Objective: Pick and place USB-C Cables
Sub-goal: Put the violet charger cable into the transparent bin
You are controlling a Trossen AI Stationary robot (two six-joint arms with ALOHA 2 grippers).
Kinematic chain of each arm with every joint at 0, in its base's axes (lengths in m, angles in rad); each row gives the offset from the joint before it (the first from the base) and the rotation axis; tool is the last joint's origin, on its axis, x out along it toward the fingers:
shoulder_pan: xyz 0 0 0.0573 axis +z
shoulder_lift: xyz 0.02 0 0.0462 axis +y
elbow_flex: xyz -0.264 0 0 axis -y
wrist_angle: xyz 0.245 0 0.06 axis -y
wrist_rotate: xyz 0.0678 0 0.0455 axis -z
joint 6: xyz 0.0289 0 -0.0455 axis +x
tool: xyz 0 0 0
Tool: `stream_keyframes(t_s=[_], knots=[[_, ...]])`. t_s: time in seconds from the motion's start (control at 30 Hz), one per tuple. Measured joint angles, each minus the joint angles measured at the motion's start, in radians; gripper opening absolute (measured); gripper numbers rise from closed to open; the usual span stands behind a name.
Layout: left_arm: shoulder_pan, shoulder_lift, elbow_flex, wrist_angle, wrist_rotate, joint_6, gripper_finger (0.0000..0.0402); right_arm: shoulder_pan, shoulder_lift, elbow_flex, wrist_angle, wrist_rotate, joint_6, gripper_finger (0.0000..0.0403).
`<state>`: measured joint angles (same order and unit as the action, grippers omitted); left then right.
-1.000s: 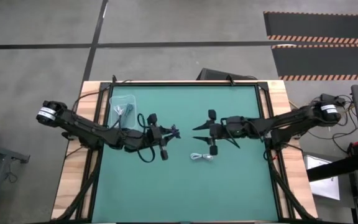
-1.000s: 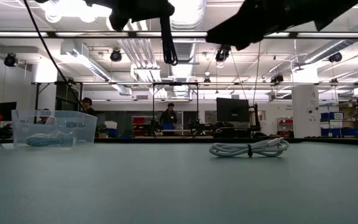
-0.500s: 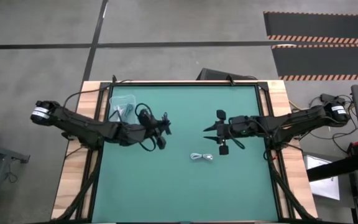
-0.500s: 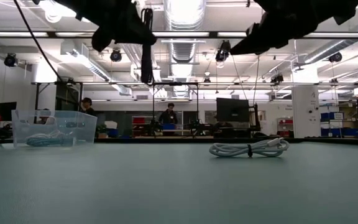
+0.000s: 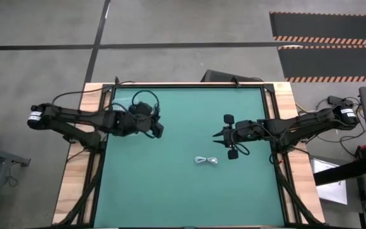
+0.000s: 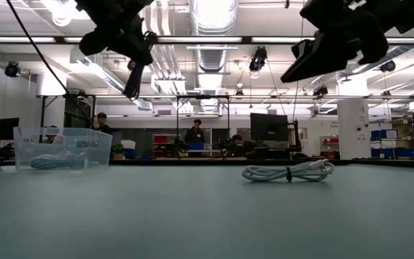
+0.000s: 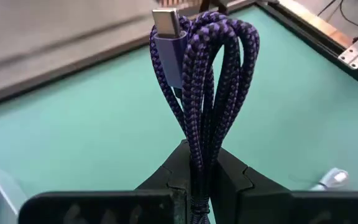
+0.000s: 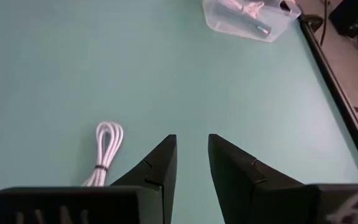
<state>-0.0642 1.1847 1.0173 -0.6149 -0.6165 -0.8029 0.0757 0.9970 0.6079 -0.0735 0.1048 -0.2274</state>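
Observation:
My left gripper (image 5: 157,128) (image 7: 197,167) is up above the table's left-far part, near the clear plastic bin (image 6: 62,148) (image 8: 251,14), and is shut on a dark purple braided USB-C cable bundle (image 7: 207,81). The bin stands on the mat with pale and teal cables inside. A white cable bundle (image 5: 206,160) (image 6: 287,172) (image 8: 104,148) lies flat on the green mat near the table's middle. My right gripper (image 5: 216,135) (image 8: 192,152) hovers just beyond the white cable toward the far-right, its fingers a little apart and touching nothing. My left gripper pinches the purple cable bundle between its two fingers at one end of the loops (image 7: 199,155). The rest of the bundle sticks out past the fingertips, its lavender plug (image 7: 168,28) at the free end. In the low view the bundle (image 6: 134,78) hangs below the gripper, lifted clear.
The green mat (image 5: 189,191) is framed by a wooden table edge (image 5: 75,191). The robot's own black wires loop over the far-left corner (image 5: 146,98). People and benches show in the room behind the table (image 6: 194,135).
My left gripper, still shut on the purple cable, has travelled toward the table's left edge and slightly toward the far edge, closing on the bin. My right gripper has drawn back a little toward the right edge. The white cable has stayed put.

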Motion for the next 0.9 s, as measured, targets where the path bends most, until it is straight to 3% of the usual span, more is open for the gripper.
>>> stream_keyframes(t_s=[0.27, 0.53, 0.9], knots=[[0.055, 0.030, 0.148, -0.312, 0.181, -0.095, 0.0017, -0.001, -0.076, -0.062, 0.009, 0.001, -0.036, 0.0064], [0.132, 0.047, 0.236, -0.616, 0.290, -0.193, 0.0017, 0.000, -0.187, -0.119, 0.052, -0.007, -0.055, 0.0057], [0.314, 0.090, 0.254, -0.812, 0.450, -0.148, 0.0017, 0.000, -0.269, -0.140, 0.064, -0.011, -0.061, 0.0057]])
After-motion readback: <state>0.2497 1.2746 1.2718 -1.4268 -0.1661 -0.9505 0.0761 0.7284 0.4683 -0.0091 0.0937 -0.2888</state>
